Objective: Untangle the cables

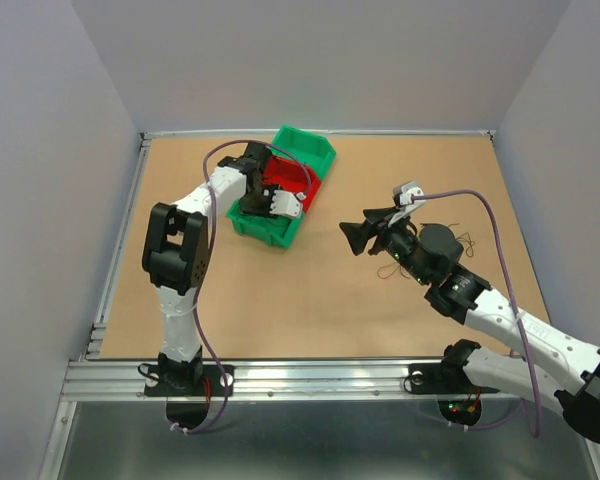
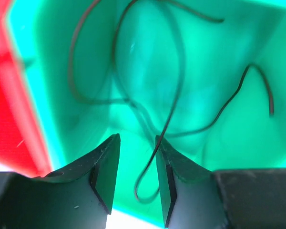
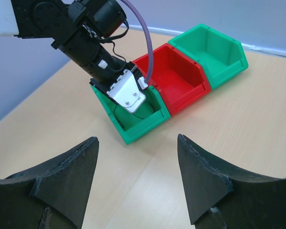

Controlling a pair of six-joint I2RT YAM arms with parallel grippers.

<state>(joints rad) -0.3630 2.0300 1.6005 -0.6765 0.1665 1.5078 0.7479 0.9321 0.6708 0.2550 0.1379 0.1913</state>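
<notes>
A thin dark cable [image 2: 174, 95] lies in loose loops on the floor of the near green bin [image 1: 263, 222]. My left gripper [image 2: 137, 138] hangs inside that bin, open. One small loop of the cable passes between its jaws and brushes the right finger [image 2: 169, 162]. The right wrist view shows the left gripper [image 3: 127, 93] in the bin from outside. More hair-thin cables [image 1: 467, 240] lie on the table behind the right arm. My right gripper [image 1: 356, 236] hovers open over bare table, holding nothing, pointing toward the bins.
Three bins stand in a diagonal row: near green [image 3: 143, 125], red [image 3: 174, 78] and far green bin [image 3: 212, 47]. Grey walls enclose the table on three sides. A metal rail [image 1: 310, 378] runs along the near edge.
</notes>
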